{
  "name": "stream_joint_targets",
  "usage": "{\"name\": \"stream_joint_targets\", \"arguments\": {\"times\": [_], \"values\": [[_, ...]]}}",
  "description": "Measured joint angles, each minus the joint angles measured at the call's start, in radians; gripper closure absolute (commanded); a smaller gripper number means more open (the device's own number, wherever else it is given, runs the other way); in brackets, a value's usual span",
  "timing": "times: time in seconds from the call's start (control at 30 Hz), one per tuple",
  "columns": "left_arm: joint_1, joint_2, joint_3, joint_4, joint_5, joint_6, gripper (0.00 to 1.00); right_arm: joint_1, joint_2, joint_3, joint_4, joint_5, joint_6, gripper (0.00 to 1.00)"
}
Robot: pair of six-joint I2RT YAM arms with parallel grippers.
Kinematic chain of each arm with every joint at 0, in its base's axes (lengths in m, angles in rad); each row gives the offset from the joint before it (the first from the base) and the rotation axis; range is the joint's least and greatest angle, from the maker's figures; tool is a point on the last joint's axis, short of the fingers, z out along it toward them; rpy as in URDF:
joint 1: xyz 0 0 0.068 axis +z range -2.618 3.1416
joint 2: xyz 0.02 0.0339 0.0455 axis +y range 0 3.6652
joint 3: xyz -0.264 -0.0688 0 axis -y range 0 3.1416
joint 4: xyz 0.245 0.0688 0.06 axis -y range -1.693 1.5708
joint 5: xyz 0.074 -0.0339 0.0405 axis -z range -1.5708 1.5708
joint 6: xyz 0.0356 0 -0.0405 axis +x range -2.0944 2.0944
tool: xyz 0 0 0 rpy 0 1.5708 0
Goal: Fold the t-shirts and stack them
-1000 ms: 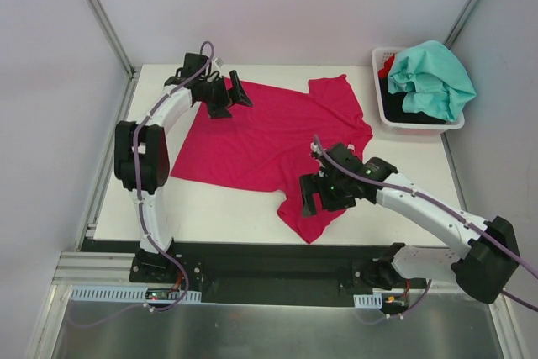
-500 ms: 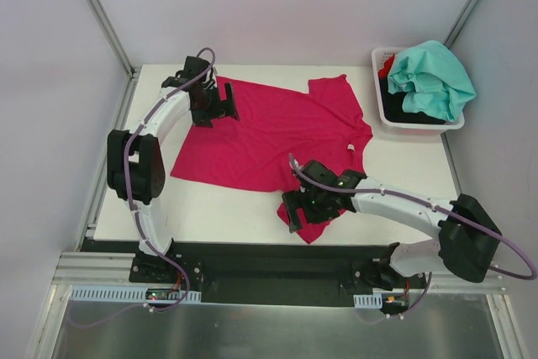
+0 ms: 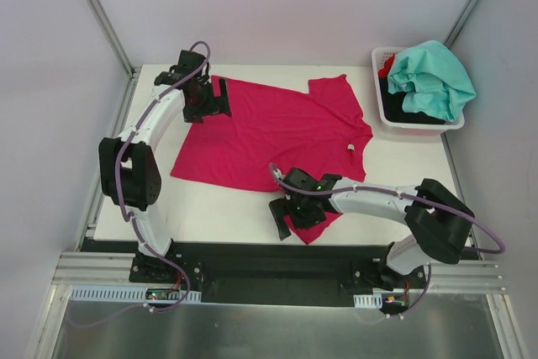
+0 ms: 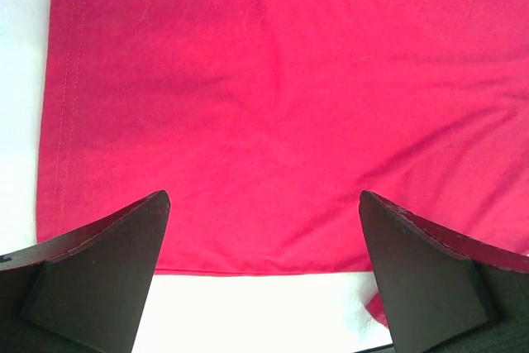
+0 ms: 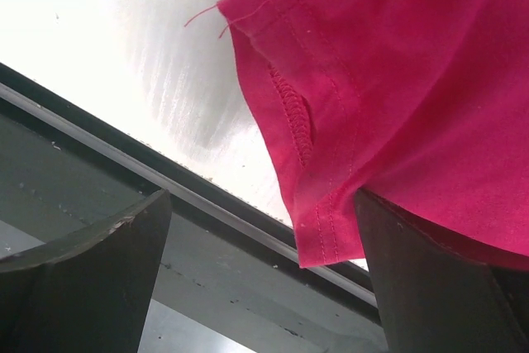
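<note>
- The surface [image 3: 218, 208] carries the pink shirt [image 3: 269, 132]. Any fold should end inside its edges, so pulls ought to be gentle and directed away from the near rim.
- The pink shirt lies spread and nearly flat mid-surface, hem [image 4: 62, 121] to the left, not yet folded. The step in hand looks like taking hold for a first fold.
- The basket [image 3: 412, 127], far right, holds the teal shirt [image 3: 430, 77] and darker ones, which can wait.
- The left fingers [image 4: 99, 279] stand wide apart and empty over the shirt's left part. They should drop straight and pinch just inside the hem.
- The right fingers [image 5: 430, 287], also spread and empty, straddle the near sleeve [image 5: 331, 121] at the surface's near edge. They should close on cloth, not the rail [image 5: 99, 171] below.
</note>
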Motion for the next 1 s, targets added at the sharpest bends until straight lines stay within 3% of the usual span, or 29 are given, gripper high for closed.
{"name": "stream_joint_targets", "arguments": {"times": [0.4, 0.7, 1.0], "values": [[0.000, -0.029, 0.025, -0.042, -0.011, 0.023, 0.01, 0.126, 0.006, 0.000, -0.003, 0.019, 0.023, 0.04], [0.000, -0.039, 0.029, -0.053, -0.011, 0.040, 0.01, 0.155, 0.000, -0.004, -0.025, 0.039, 0.031, 0.04], [0.000, -0.046, 0.030, -0.070, -0.008, 0.049, 0.01, 0.202, -0.007, 0.078, -0.230, 0.103, 0.036, 0.04]]}}
